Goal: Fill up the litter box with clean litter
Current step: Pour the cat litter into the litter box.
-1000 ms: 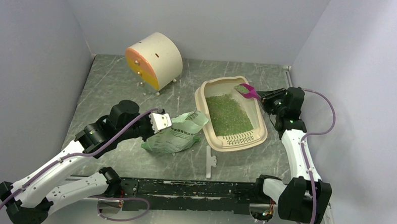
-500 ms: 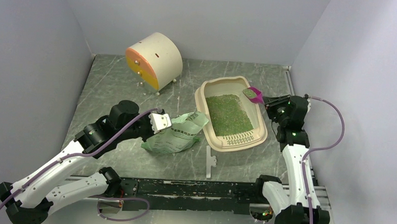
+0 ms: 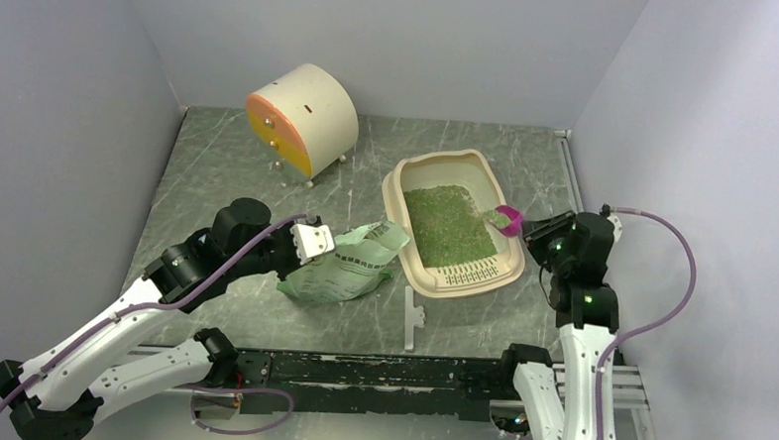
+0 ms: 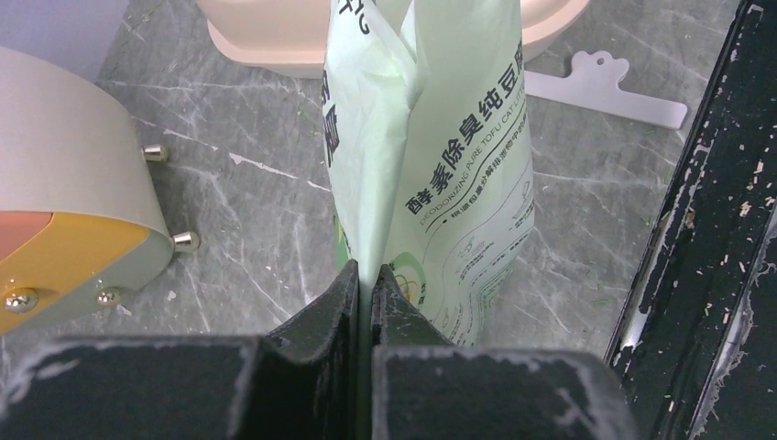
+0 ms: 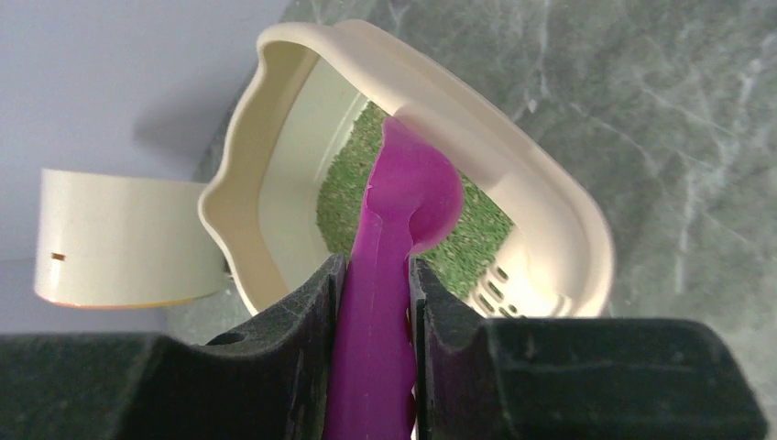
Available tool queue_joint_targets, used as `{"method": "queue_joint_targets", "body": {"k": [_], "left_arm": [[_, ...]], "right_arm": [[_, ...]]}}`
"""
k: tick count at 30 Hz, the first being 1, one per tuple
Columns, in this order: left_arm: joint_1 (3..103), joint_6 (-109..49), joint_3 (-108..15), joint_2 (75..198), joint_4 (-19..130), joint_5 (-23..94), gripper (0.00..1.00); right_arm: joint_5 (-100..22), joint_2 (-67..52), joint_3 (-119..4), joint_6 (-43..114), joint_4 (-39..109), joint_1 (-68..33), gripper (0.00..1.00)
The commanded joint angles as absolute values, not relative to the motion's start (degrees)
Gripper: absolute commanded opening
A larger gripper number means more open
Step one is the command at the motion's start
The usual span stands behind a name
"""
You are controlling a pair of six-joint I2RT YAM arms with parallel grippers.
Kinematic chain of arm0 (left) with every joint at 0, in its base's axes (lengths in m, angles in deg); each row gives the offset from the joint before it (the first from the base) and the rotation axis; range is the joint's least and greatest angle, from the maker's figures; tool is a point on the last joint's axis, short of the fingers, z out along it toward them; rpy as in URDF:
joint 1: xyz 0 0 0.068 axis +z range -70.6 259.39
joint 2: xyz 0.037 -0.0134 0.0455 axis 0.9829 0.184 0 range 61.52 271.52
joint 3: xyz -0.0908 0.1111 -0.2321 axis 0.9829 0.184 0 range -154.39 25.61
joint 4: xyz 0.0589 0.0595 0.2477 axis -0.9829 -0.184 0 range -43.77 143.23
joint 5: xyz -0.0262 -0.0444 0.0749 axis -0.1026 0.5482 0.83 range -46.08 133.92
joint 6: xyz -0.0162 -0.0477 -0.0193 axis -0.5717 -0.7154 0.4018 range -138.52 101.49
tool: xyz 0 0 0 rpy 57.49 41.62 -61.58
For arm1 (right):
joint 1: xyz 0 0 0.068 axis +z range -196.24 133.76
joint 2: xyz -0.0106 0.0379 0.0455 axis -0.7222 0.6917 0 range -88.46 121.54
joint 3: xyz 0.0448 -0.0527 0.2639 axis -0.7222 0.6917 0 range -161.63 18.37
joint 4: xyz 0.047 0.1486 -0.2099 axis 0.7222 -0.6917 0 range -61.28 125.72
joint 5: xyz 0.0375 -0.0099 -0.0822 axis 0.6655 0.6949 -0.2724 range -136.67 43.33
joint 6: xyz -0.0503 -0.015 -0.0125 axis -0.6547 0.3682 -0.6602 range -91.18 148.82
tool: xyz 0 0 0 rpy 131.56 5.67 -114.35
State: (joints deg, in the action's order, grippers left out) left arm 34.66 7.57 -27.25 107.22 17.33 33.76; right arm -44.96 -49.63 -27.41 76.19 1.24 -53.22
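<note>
Top external view gives me one bed of green litter (image 3: 448,226) lying inside the single beige litter box (image 3: 396,196), covering most of its floor up to the slotted ledge at the near end. I judge the grains loose and light: no fingers can pinch them, and they will roll and scatter over the rim if tipped fast, so they have to travel in a scoop or pour from a bag. The box itself looks like stiff, light plastic that could slide when nudged; its raised rim is the place to take hold.

One magenta scoop (image 3: 508,218) sits with its bowl at the box's right rim, and the right gripper (image 5: 374,275) has its fingers clamped on the handle. The bowl carries some grains.

Left of the box, one pale green bag (image 3: 349,263) slumps on the table (image 3: 229,173), soft and crinkly, its edge pinched tight in the left gripper (image 4: 368,275).

Just in front of the box lies one flat white plastic strip (image 3: 413,318). Well beyond the box's far left corner stands one rounded cabinet (image 3: 306,117).
</note>
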Motion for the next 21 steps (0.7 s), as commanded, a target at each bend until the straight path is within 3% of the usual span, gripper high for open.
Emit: {"method": "queue_joint_targets", "body": {"k": [1, 13, 21], "left_arm": [[34.6, 7.0, -29.2, 104.4, 26.1, 32.6, 0.05], [34.6, 7.2, -30.0, 105.1, 24.8, 31.4, 0.05], [34.6, 7.8, -31.4, 106.2, 23.7, 30.7, 0.05]], "right_arm": [[-47.2, -52.3, -31.8, 70.5, -7.5, -52.9, 0.00], [-21.9, -37.6, -46.2, 54.4, -15.4, -52.9, 0.00], [-23.6, -29.6, -52.6, 49.1, -19.3, -49.1, 0.00]]}}
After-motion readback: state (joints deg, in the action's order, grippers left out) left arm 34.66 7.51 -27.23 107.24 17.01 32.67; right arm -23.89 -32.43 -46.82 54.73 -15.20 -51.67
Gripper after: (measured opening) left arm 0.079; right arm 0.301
